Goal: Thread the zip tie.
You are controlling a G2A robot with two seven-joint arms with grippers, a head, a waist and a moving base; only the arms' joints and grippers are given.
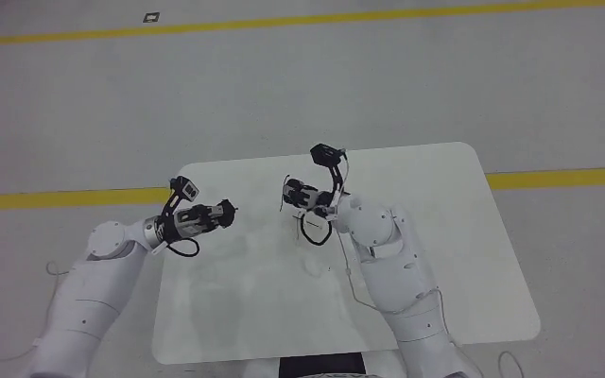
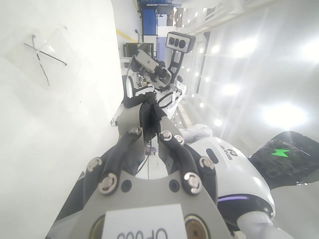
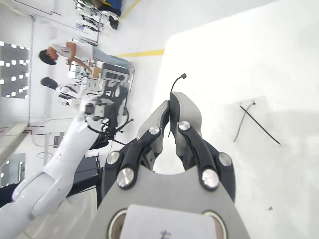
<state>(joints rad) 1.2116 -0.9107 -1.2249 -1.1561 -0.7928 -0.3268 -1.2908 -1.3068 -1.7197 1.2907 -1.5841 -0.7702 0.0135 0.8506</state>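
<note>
Right wrist view, mid-frame, has your right gripper (image 3: 170, 100) clamped on the thin black plastic zip tie (image 3: 183, 76), head free above the pads, so keep your left gripper (image 2: 150, 106) closed, approach slowly, and line tail with head.

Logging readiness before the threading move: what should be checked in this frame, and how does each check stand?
1. Grip: right gripper shut on the zip tie: ok.
2. Head end sticks out past the fingertips, unobstructed: ok.
3. Second hold: left gripper is shut, and a thin black tie shows between its pads: ok.
4. Grippers near enough to thread: not ok; they hang apart above the table.
5. Workspace: spare ties lie crossed on the table, away from both grippers: ok.
</note>
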